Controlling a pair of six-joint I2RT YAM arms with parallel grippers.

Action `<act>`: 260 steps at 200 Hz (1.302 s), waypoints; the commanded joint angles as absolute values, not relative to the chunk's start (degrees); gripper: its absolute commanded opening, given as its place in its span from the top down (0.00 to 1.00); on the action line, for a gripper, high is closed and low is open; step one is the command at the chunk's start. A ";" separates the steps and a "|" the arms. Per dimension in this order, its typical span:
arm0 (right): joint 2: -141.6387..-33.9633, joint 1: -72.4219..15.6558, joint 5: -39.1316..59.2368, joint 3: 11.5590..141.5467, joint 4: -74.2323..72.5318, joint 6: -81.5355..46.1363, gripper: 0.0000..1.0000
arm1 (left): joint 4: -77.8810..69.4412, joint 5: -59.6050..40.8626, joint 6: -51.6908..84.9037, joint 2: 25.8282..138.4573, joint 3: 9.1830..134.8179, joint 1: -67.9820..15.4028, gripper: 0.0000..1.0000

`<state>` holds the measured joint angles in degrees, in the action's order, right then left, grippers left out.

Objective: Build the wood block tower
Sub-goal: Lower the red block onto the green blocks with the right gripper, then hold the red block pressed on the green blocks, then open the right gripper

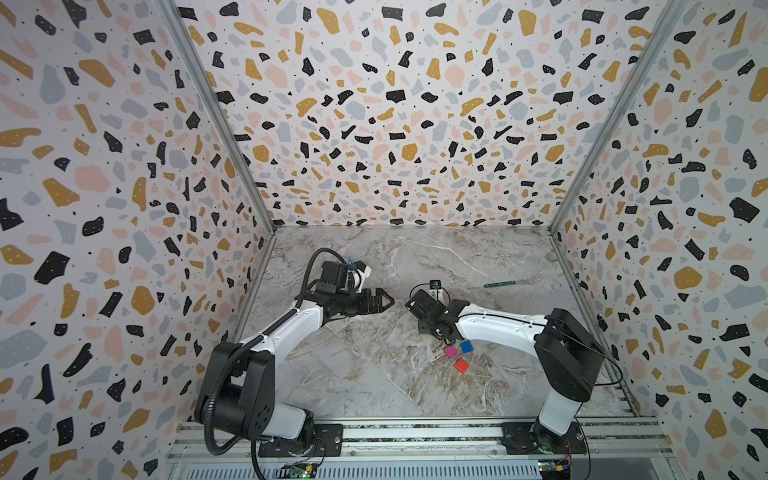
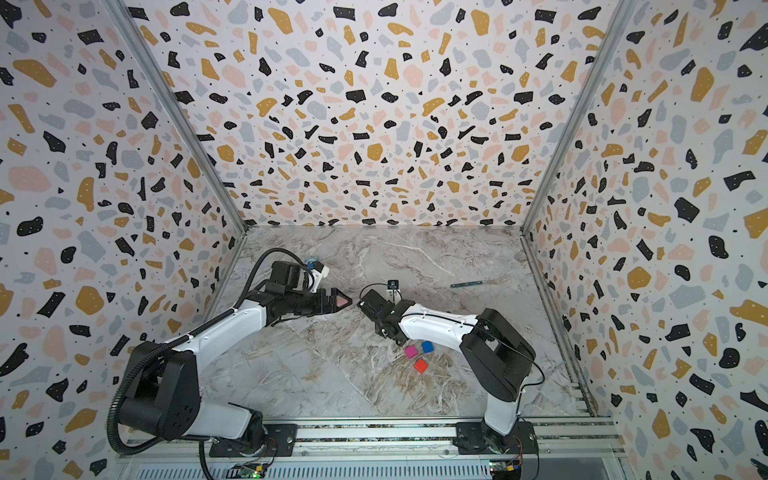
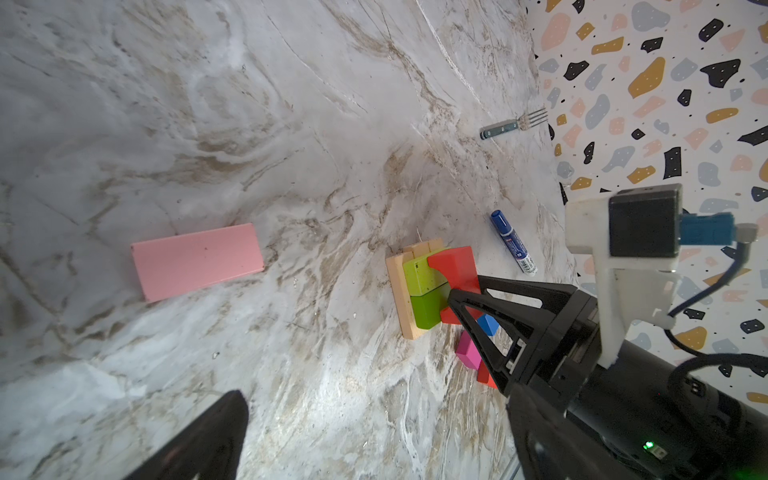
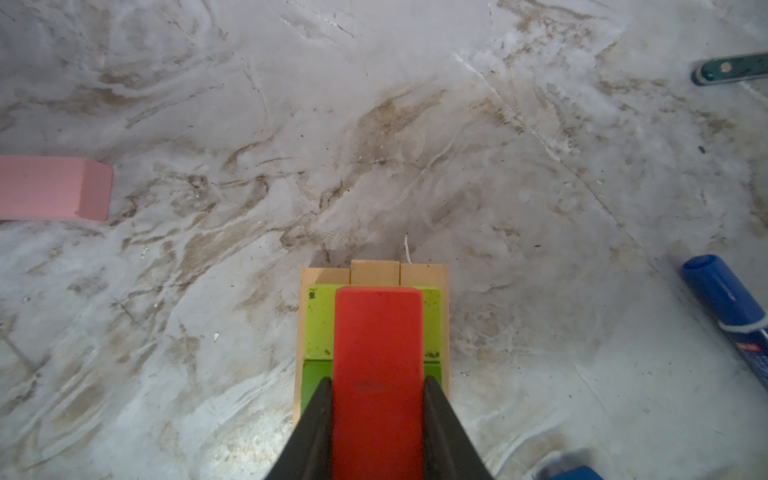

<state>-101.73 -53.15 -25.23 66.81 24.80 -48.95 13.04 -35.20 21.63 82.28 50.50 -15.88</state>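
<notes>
The tower stands as a tan base with two lime-green blocks on it. My right gripper is shut on the red block and holds it lengthwise over the green layer. I cannot tell whether the red block touches the green. The pink block lies flat on the table, apart from the tower. My left gripper hangs open above the table with nothing between its fingers; in a top view the left gripper is over the pink block. The magenta, blue and orange-red cubes sit beside the right arm.
A blue-capped marker lies close to the tower. A fork with a dark handle lies farther back on the right. Patterned walls close in the marble table on three sides.
</notes>
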 commanded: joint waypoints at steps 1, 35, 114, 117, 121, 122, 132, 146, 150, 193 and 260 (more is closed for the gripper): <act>-101.78 -53.39 -26.28 68.82 25.44 -48.81 0.96 | 12.83 -35.01 20.60 81.36 50.80 -16.17 0.02; -102.19 -53.43 -26.19 68.81 25.41 -48.95 0.95 | 12.89 -35.00 20.65 81.46 50.80 -16.16 0.02; -102.49 -53.38 -26.04 69.34 25.74 -49.08 0.93 | 12.92 -35.03 20.60 81.56 50.84 -16.15 0.02; -102.56 -53.37 -26.10 69.34 25.75 -49.12 0.93 | 12.89 -35.06 20.61 81.54 50.87 -16.11 0.02; -102.63 -53.41 -26.10 69.33 25.75 -49.14 0.93 | 12.92 -34.99 20.61 81.56 50.89 -16.17 0.02; -102.64 -53.42 -26.06 69.30 25.75 -49.18 0.93 | 12.92 -35.03 20.59 81.56 50.84 -16.17 0.02; -102.66 -53.49 -26.01 69.33 25.75 -49.17 0.93 | 12.92 -35.01 20.61 81.54 50.89 -16.17 0.02; -102.79 -53.54 -26.06 69.27 25.92 -49.47 0.93 | 12.90 -34.99 20.64 81.60 50.84 -16.17 0.02; -102.82 -53.55 -26.10 69.26 25.91 -49.48 0.93 | 12.90 -35.01 20.65 81.56 50.84 -16.15 0.02; -102.44 -53.70 -26.36 68.91 26.35 -49.66 0.91 | 12.92 -34.98 20.61 81.67 50.91 -16.16 0.02; -101.62 -53.94 -27.07 68.68 26.80 -49.90 0.82 | 12.91 -34.96 20.65 81.61 50.88 -16.17 0.02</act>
<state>-102.50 -53.60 -25.61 67.72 24.86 -49.01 13.04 -35.00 21.63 82.28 50.50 -15.88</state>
